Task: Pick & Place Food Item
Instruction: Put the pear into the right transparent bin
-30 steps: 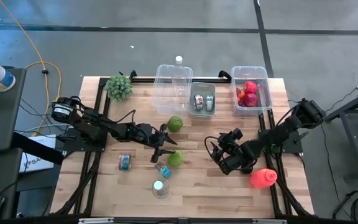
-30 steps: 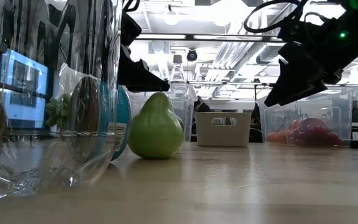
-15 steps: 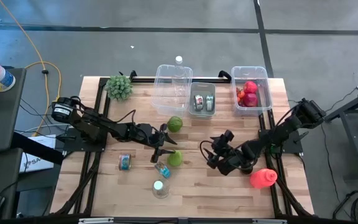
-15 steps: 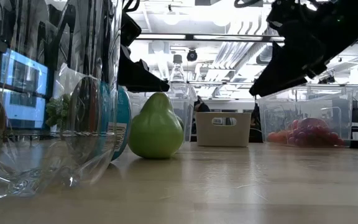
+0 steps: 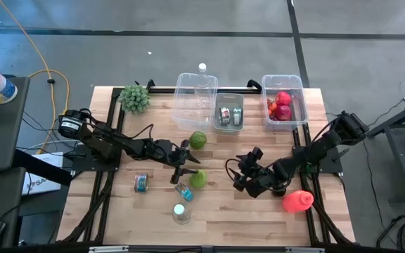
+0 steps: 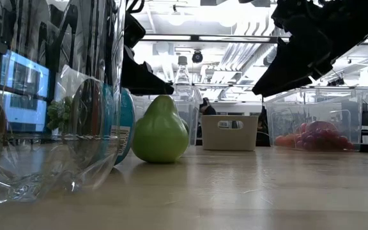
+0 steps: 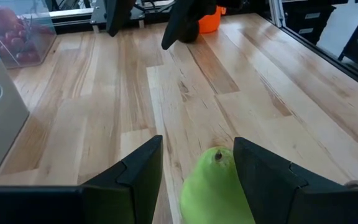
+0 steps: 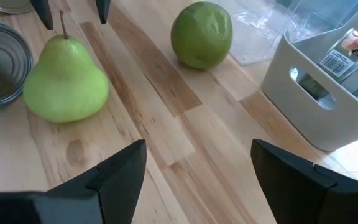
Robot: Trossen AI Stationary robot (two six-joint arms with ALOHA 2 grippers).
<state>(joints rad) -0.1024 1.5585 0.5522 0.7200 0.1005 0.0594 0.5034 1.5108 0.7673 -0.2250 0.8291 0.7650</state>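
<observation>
- Green fruit is the likely target: a pear (image 5: 198, 178) stands upright on the wooden table (image 5: 259, 218), directly under the left gripper (image 5: 183, 169).
- The left gripper's fingers (image 7: 135, 177) are seen apart in its wrist view, one on each side of the pear's stem end, with no contact visible; nothing is held.
- Just beyond that gripper, toward the bins, a green apple (image 5: 198, 140) lies apart from the pear.
- Beside the pear on the near side, a small can (image 5: 183, 191) lies on its side.
- The right gripper (image 5: 239, 177) hangs above the boards, well apart from the pear, its fingers spread and empty; the pear and apple are seen ahead of it in its wrist view.
- Behind both grippers stand a clear tub (image 5: 194, 98), a grey bin (image 5: 228, 112) and a tub of red fruit (image 5: 284, 104).
- The step in hand is judged to be the approach before grasping; no food has been lifted.
- The next move would call for the left gripper to be lowered around the pear's body and closed gently, since the tapered top could slip.
</observation>
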